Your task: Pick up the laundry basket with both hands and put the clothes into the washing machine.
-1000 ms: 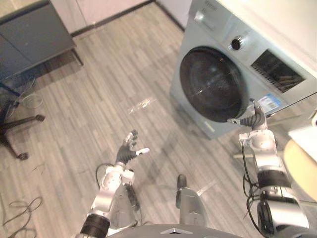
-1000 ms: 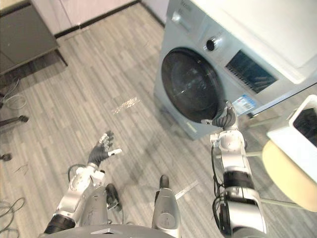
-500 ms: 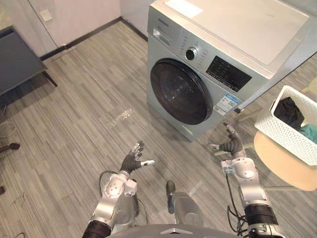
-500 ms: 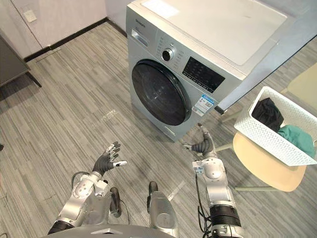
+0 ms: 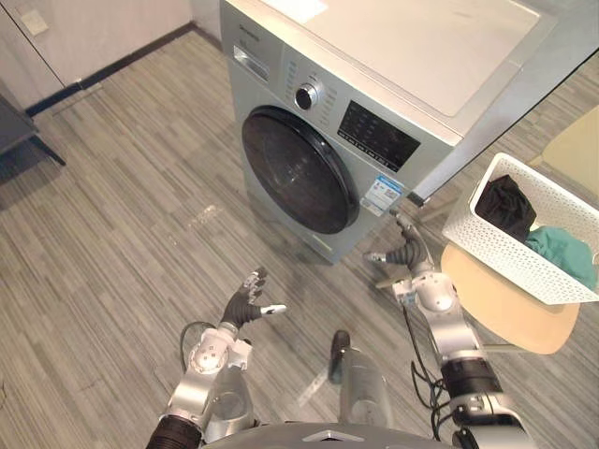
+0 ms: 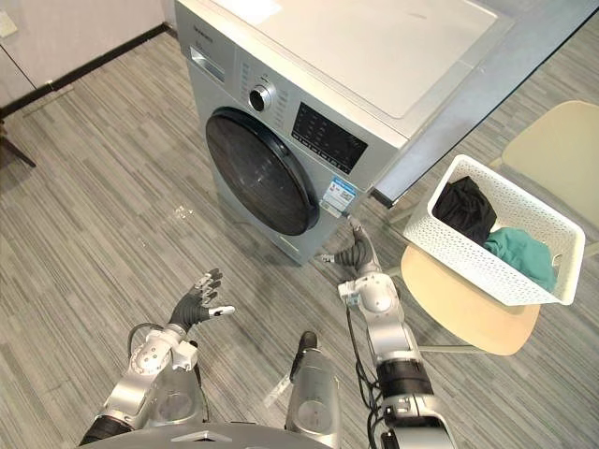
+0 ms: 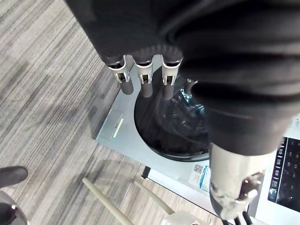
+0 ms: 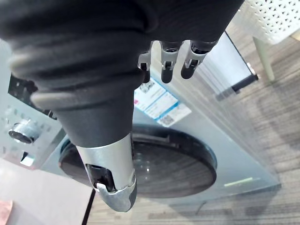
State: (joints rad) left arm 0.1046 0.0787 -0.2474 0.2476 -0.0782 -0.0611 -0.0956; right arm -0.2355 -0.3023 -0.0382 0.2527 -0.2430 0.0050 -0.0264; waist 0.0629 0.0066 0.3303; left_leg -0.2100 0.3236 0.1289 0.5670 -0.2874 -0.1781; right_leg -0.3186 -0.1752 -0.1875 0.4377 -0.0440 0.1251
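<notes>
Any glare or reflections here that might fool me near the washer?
Left eye view: a pale glare patch on the floor left of the washing machine. Left wrist view: its door glass carries muddled reflections. Right wrist view: faint streaks across that glass.

The washing machine (image 5: 374,122) is seen ahead, the laundry basket (image 5: 505,262) to its right.
The basket is set on a chair (image 5: 510,316) beside it, clothes (image 5: 560,251) laid inside.
</notes>
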